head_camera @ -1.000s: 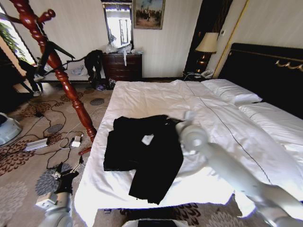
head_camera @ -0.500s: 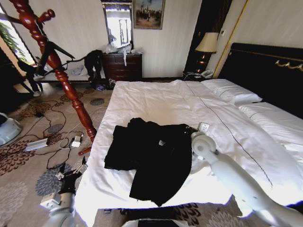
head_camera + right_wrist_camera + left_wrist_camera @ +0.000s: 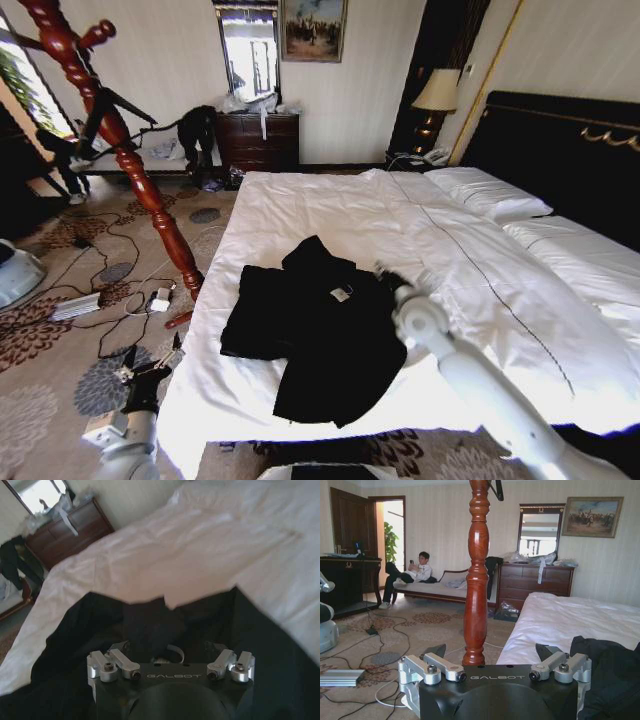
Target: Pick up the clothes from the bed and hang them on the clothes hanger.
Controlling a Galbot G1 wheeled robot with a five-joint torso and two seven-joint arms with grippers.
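The head view looks down from the side of the bed. The left wrist camera faces level past the clothes hanger; the right hovers close over the clothes, which all three share

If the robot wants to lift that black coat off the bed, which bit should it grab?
Probably the raised collar end of the black coat, near its small white tag, coming from above. That fold humps up off the bed, and the right gripper is there, while the rest lies flat.
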